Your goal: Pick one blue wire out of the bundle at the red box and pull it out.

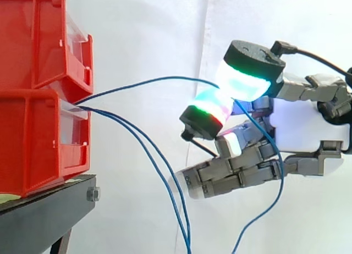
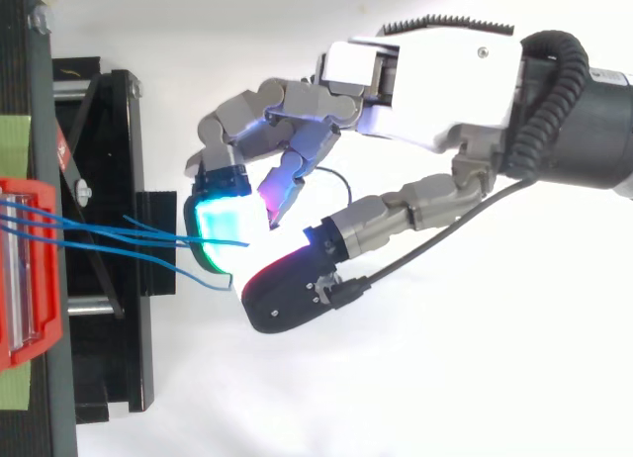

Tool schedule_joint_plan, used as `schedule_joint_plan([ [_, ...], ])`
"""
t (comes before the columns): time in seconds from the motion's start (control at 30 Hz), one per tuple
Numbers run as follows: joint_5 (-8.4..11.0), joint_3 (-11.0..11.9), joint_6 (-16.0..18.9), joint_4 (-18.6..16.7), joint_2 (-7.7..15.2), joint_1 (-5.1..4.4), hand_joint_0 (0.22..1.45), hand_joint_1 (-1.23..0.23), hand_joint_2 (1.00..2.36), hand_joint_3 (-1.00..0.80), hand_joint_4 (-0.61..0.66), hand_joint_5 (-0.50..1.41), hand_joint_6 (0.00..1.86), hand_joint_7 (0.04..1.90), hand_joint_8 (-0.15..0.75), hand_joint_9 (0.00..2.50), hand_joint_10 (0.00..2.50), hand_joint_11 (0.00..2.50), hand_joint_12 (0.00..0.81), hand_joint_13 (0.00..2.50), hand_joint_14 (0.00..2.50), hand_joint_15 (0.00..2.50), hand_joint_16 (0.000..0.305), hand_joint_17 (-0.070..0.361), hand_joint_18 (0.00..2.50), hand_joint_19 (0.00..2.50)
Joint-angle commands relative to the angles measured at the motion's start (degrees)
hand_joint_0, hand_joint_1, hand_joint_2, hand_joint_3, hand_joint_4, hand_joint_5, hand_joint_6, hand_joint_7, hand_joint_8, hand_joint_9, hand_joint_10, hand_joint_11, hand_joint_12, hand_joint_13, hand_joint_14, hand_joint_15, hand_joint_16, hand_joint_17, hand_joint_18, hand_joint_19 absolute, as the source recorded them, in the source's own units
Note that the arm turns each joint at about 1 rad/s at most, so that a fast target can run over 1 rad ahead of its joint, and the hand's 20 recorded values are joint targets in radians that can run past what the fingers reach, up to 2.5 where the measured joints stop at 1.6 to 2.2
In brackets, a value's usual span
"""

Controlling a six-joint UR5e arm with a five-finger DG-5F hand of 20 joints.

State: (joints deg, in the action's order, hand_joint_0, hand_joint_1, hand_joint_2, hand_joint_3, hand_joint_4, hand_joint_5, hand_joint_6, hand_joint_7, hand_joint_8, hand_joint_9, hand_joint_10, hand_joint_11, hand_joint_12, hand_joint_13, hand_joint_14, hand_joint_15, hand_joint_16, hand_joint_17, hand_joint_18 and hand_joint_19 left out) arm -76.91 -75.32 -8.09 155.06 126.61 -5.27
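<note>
Black stand (image 1: pixel 44 210), white curtain (image 1: pixel 154 34), green tape (image 2: pixel 18 145)

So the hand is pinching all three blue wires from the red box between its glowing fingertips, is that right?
No. The side view shows the hand pinching only one blue wire between its glowing fingertips; the other two wires hang free from the red box.
</note>
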Motion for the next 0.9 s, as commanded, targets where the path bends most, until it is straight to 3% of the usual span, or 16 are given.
schedule_joint_plan([
  [0.0,0.18,0.0,-1.93,0.77,-1.02,-0.01,0.59,-0.85,1.01,-0.16,0.02,-0.09,0.82,1.32,0.279,0.85,0.02,0.58,0.41,0.19,0.0,0.06,0.069,0.156,0.11,0.17],
  [0.27,0.18,0.0,-2.46,1.91,-1.28,-0.01,0.58,-0.85,1.0,-0.14,-0.12,-0.09,0.82,1.23,0.282,0.9,0.02,0.53,0.434,0.2,0.0,0.07,0.077,0.172,0.11,0.19],
  [0.47,0.18,0.0,-2.46,1.82,-1.28,-0.01,0.54,-0.72,1.01,-0.25,0.06,-0.12,0.83,1.22,0.247,0.79,0.02,0.6,0.377,0.1,0.0,0.1,0.064,0.145,0.0,0.25],
  [0.87,0.18,0.0,-2.37,1.82,-1.28,0.17,0.53,-0.7,1.01,-0.27,0.09,-0.12,0.83,1.2,0.257,0.78,0.02,0.6,0.383,0.1,0.0,0.09,0.066,0.148,0.0,0.26],
])
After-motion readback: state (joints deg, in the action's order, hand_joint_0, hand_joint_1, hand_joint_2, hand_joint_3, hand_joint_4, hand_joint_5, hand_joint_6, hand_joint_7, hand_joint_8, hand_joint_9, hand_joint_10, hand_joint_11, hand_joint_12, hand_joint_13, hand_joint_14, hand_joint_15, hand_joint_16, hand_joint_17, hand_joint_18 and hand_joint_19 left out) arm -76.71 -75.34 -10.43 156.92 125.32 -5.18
